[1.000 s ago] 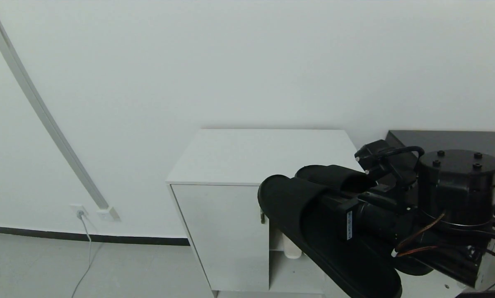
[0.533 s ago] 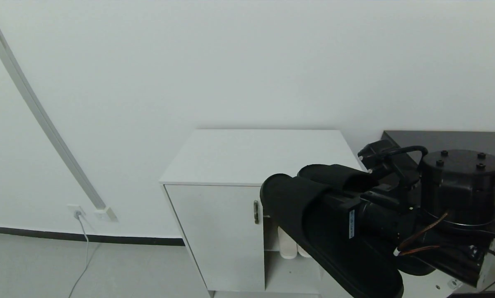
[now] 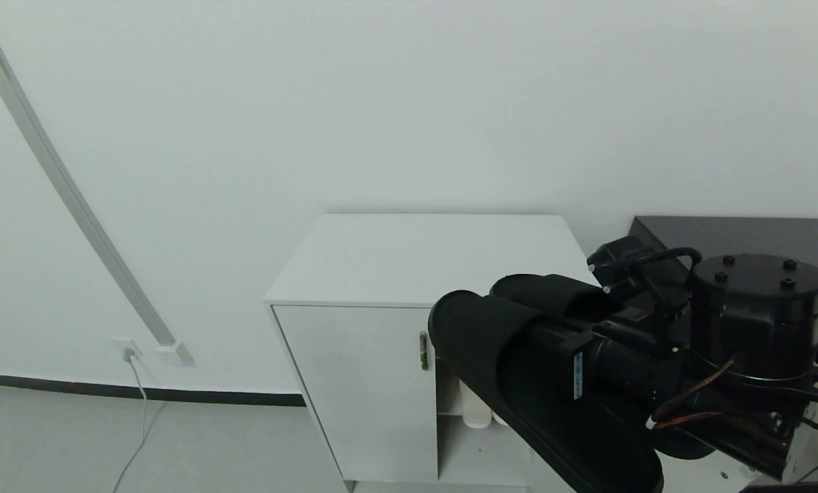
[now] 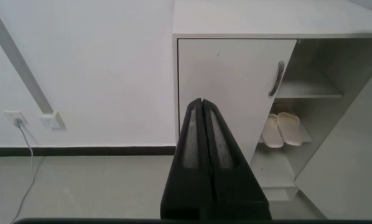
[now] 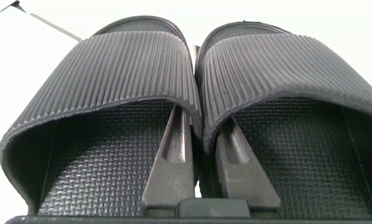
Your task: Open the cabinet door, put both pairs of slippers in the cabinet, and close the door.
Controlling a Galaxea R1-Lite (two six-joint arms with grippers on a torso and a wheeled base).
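A pair of black slippers (image 3: 491, 342) hangs in front of the white cabinet (image 3: 415, 260), at its right half. My right gripper (image 5: 201, 124) is shut on the pair, one finger inside each slipper, pinching their inner walls together. The cabinet's left door (image 3: 361, 390) is shut, with its handle (image 3: 422, 349) at the inner edge. The right half stands open, its door (image 4: 354, 155) swung outward. A cream pair of slippers (image 4: 282, 129) lies on the lower shelf inside (image 3: 477, 411). My left gripper (image 4: 201, 109) is shut and empty, off the cabinet's left door.
A slanted cable duct (image 3: 59, 178) runs down the wall to an outlet with a cord (image 3: 131, 352) left of the cabinet. A dark tabletop (image 3: 758, 233) stands to the right. Bare grey floor (image 3: 176, 445) lies left of the cabinet.
The head camera shifted, so the cabinet now sits slightly further left and more of its open side shows. The right arm with the black slippers barely moved.
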